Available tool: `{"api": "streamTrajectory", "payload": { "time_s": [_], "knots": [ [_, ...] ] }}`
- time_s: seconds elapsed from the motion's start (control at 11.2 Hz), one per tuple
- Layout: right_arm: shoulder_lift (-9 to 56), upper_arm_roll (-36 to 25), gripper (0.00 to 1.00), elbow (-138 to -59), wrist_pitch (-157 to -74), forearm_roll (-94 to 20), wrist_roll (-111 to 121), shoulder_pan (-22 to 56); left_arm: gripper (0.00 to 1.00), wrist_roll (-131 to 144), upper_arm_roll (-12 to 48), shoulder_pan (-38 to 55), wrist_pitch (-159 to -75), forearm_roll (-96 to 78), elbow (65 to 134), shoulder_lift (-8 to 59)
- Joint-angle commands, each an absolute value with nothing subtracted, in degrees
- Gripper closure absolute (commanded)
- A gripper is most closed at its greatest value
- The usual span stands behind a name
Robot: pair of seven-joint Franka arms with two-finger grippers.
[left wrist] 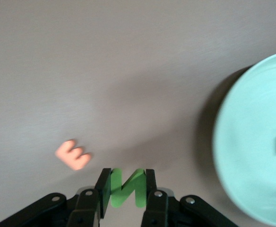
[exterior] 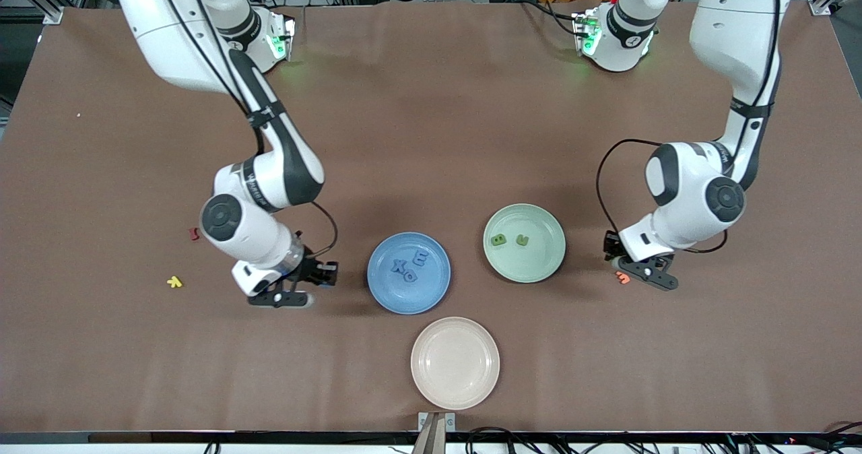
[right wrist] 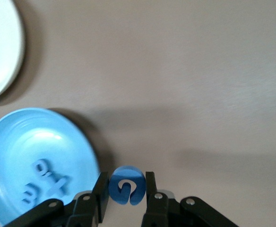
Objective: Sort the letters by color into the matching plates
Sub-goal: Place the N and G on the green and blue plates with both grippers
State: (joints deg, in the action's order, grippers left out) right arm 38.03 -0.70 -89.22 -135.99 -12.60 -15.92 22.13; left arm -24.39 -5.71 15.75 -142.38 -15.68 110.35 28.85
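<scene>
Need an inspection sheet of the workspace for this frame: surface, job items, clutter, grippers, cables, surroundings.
Surface: brown table, flat, no spills seen.
Job's things: blue plate holds three blue letters; green plate holds two green letters; one more blue letter and one green letter are in the grippers.
Clutter: empty cream plate nearest the front camera; orange letter beside the left gripper; yellow letter and red letter toward the right arm's end.
Grippers: left gripper shut on the green letter, beside the green plate; right gripper shut on the blue letter, beside the blue plate.
Cables: black cable loop on the left arm's wrist.
Surroundings: cables and frame rails past the table's edges.
</scene>
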Motion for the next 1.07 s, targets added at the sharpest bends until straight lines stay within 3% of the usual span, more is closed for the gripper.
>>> {"api": "streamTrajectory", "payload": {
  "time_s": [0.0, 0.54, 0.71, 0.8, 0.89, 0.98],
  "knots": [
    [38.8, -0.4, 0.66, -87.1, -135.8, -13.5, -18.1, 26.1, 1.00, -13.3, -5.7, 23.1, -141.3, -16.6, 107.8, 30.3],
    [44.5, 3.7, 0.66, -82.4, -142.1, -13.3, -18.5, 28.8, 1.00, -4.4, -5.5, 29.7, -141.3, -16.5, 103.4, 35.3],
    [46.0, 4.0, 0.60, -81.7, -143.3, -13.2, -18.4, 29.6, 0.39, -4.6, -5.7, 29.5, -141.3, -16.5, 103.2, 35.3],
    [46.3, 4.0, 0.33, -81.7, -143.8, -13.2, -18.7, 29.7, 0.18, -4.7, -5.7, 29.0, -141.2, -16.4, 103.2, 35.0],
    [46.5, 4.0, 0.00, -81.7, -143.9, -13.1, -18.1, 29.7, 0.00, -4.7, -5.7, 28.6, -140.7, -16.4, 103.4, 34.5],
    [46.4, 4.0, 0.00, -81.7, -143.9, -12.7, -17.8, 29.6, 0.00, -5.0, -6.1, 27.7, -137.7, -16.4, 103.3, 33.1]
  ]
}}
